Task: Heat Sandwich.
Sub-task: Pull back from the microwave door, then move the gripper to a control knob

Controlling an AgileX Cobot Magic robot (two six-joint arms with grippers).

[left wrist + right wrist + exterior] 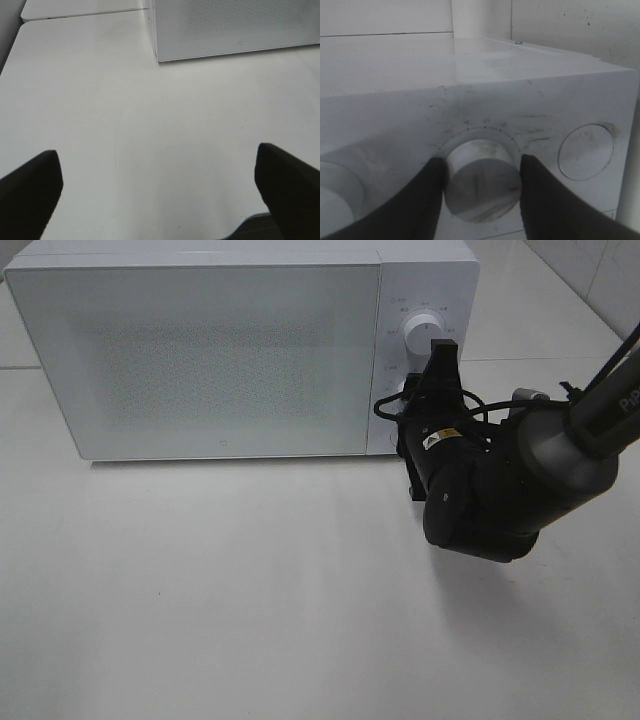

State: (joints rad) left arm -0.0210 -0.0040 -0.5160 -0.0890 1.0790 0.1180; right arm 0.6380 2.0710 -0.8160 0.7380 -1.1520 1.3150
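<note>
The sandwich is out of view. The white microwave [220,350] stands at the back of the table with its frosted door closed. My right gripper [420,390] is at the control panel, shut on the lower knob [482,182], with one black finger [420,200] pressed against each side of it. The upper knob [425,335] is free. My left gripper [157,152] shows only in its wrist view, open wide over bare table in front of the microwave's left corner, holding nothing.
A round button [585,151] sits beside the gripped knob on the panel. The white table [250,590] spreads in front of the microwave. More white tabletop runs behind, past a seam, and the right arm's bulky wrist [490,490] hangs over the table's right side.
</note>
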